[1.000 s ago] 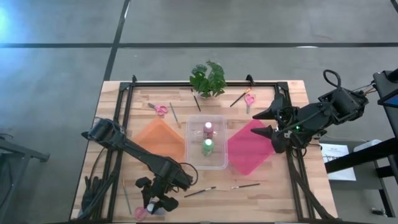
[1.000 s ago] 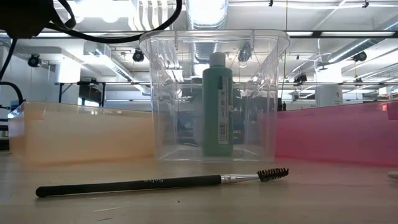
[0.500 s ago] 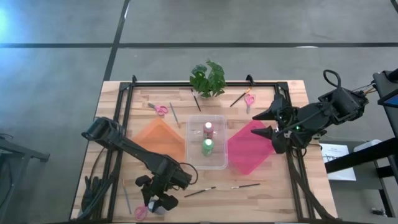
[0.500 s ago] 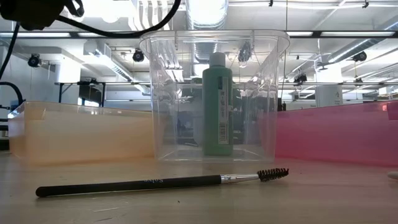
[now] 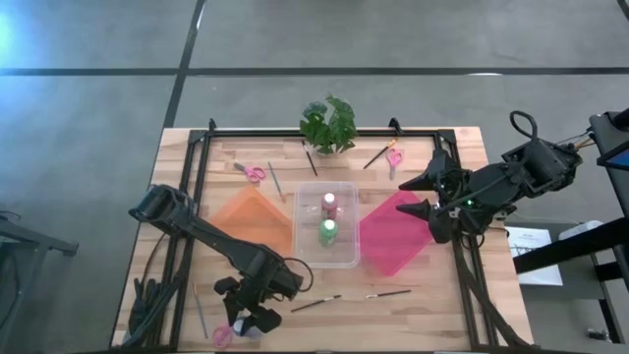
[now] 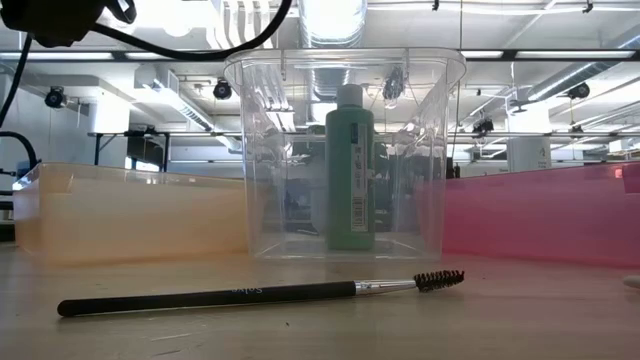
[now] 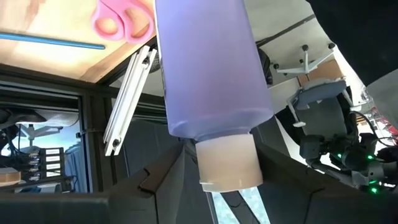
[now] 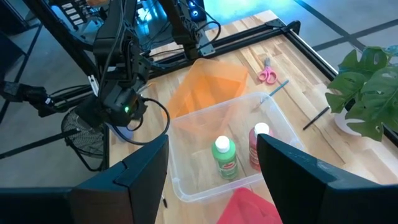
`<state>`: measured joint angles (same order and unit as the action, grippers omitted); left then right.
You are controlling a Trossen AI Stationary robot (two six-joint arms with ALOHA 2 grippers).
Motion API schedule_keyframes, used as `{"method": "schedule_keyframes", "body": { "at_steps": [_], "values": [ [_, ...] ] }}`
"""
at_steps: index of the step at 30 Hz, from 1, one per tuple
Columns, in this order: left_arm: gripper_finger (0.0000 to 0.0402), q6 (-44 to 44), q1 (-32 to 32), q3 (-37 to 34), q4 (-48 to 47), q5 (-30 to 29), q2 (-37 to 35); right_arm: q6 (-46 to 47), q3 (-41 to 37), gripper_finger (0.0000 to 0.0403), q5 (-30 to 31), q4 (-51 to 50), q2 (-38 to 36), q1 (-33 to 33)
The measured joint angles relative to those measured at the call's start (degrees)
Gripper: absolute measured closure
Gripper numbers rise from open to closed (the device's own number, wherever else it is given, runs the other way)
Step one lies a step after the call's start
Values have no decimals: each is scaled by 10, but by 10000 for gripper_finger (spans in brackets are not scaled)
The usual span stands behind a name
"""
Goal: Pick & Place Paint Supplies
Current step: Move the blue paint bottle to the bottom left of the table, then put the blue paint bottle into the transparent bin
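At the near-left corner of the bench (image 5: 462,305), the left claw (image 5: 248,322) was clenched around a pale blue paint bottle (image 7: 211,68), its jaws partly spread to the bottle's width; the wrist view showed the bottle filling the frame between the dark fingers (image 7: 168,177), with its cream cap (image 7: 227,158) pointing toward the bottom of the frame. Pink scissors (image 5: 222,335) lay just beside the claw at the bench's near edge.

The right claw (image 5: 421,194) hung over the pink mat (image 5: 393,236) toward the right edge, its jaws spread wide and gripping nothing.

In the clear tub (image 5: 305,258) at the middle of the bench stood a pink bottle (image 5: 329,206) and a green bottle (image 5: 328,232). Two brushes (image 5: 316,303) lay near the front edge.

Compared with a second earlier, the left claw and its bottle had barely shifted; the right arm had not moved.

From above the blue bottle was mostly hidden under the claw. In the low view only the green bottle showed inside the tub, and the left arm was cut off at the upper corner.
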<state>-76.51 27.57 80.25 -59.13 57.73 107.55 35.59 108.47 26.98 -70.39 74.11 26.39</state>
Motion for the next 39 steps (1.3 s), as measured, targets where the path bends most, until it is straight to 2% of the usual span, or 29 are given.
{"method": "schedule_keyframes", "body": {
  "at_steps": [24, 36, 39],
  "values": [
    [212, -18, 0, 6, 8, -5, -12, 14, -36, 162, -15, 9, -15, 0],
    [212, -64, 1, 25, 18, -3, -78, 14, -37, 162, -15, 26, -31, 0],
    [212, -64, 7, 35, 68, -51, -110, 15, -37, 162, -15, 28, -34, 0]
  ]
}}
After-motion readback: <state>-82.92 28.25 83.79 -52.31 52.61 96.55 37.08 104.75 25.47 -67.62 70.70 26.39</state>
